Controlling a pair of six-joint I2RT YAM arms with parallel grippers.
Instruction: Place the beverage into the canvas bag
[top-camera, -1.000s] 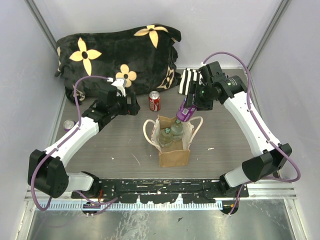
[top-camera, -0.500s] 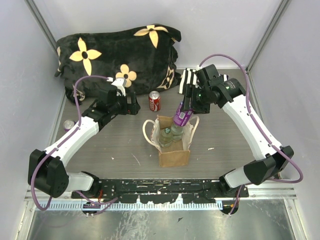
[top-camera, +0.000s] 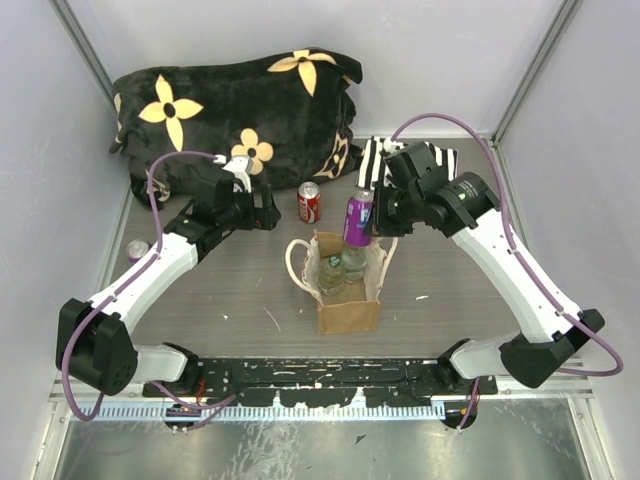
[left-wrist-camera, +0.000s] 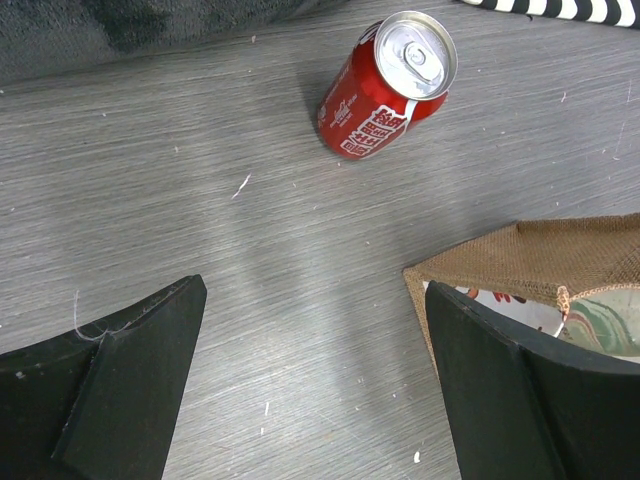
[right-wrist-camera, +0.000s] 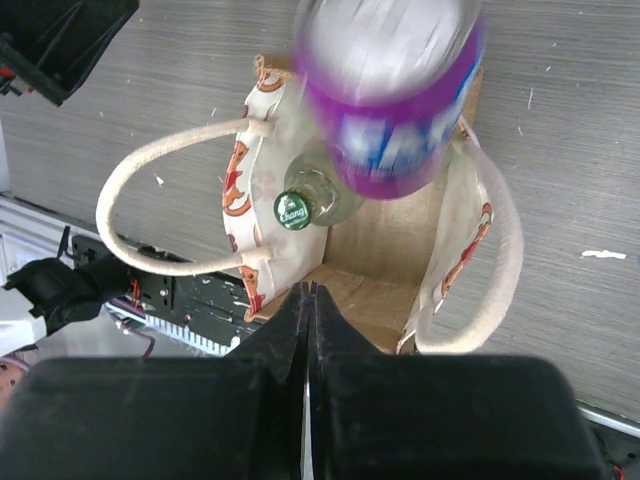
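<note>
canvas bag (top-camera: 348, 312): stands upright on the table (top-camera: 240, 290), mouth open, with its cream handles (right-wrist-camera: 150, 200) drooping to either side.
purple beverage can (top-camera: 358, 217): upright in the air over the far edge of the bag's mouth, not inside it. It is motion-blurred in the right wrist view.
right gripper (right-wrist-camera: 308, 290): above the bag, just right of the can. Its fingers are pressed together along a thin seam, and the can shows beyond their tips. What carries the can cannot be told.
left gripper (left-wrist-camera: 312, 292): well above the table, beyond the bag and to its left, fingers spread wide and holding nothing.
glass bottles (top-camera: 342, 266): two, standing inside the bag; one has a green cap.
red cola can (left-wrist-camera: 388, 85): upright, just beyond the bag's far-left corner.
flowered blanket (top-camera: 240, 110): well beyond the bag.
striped cloth (top-camera: 375, 160): beyond the bag to the right, partly under the right arm.
</note>
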